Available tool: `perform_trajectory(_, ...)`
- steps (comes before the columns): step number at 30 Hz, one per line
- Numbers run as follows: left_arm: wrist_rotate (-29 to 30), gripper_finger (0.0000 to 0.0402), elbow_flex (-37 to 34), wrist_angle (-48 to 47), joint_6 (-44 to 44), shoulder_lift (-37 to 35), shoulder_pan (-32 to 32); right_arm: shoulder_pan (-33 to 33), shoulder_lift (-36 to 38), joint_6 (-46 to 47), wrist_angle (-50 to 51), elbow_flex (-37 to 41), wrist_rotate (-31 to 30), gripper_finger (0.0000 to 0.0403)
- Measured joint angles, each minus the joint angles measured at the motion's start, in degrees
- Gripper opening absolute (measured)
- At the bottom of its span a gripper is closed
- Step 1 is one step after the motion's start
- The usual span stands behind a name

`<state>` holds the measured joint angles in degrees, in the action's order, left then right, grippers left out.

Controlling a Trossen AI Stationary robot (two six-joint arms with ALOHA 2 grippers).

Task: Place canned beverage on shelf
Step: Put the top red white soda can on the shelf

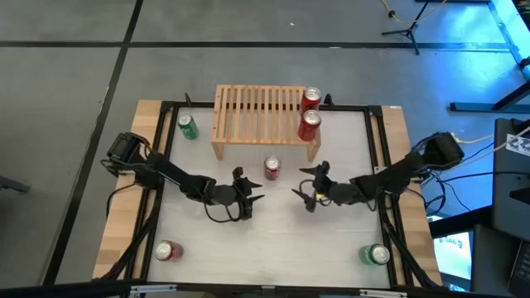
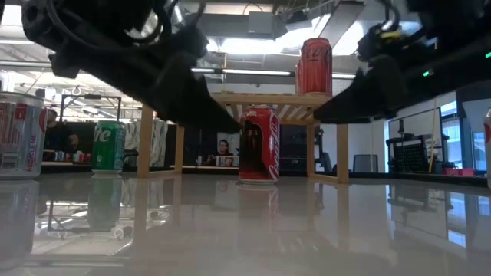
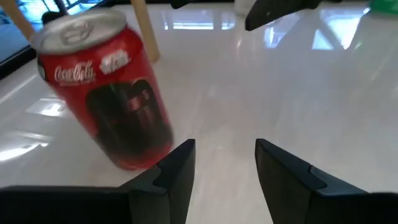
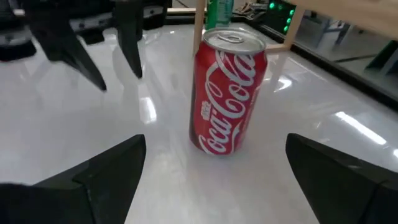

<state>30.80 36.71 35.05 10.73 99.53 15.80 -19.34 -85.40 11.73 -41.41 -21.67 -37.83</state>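
Approach step: the right end effector point(image 1: 308, 192), fingers spread wide and empty, faces the upright red can point(image 1: 272, 169) before the shelf point(image 1: 261, 113) — next, close in and grip it — while the left end effector point(image 1: 248, 192) waits nearby, narrowly parted.

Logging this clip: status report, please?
Both tools open, left, right, flanking the red Coca-Cola can. Can upright before the shelf, ungrasped. Path clear.

red can point(image 1: 272, 168) | green can point(image 1: 188, 127) | light-wood shelf point(image 1: 258, 112)
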Motion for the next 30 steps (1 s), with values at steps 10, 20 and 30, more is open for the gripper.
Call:
perform_trajectory(10,0.8,0.0158,0.0,-0.1,0.8,4.8,-3.3,3.1,-10.0,-0.2,-9.6,-0.4,2.3,0.0381)
perform_trajectory(20,9.3,0.0158,0.0,0.0,2.7,7.2,-6.2,9.0,-16.8,-4.7,-9.5,-6.0,5.1,0.0381)
perform_trajectory(30,10.3,0.0158,0.0,1.1,2.5,7.6,-10.3,12.4,-20.3,-10.6,-9.3,-11.3,10.5,0.0381)
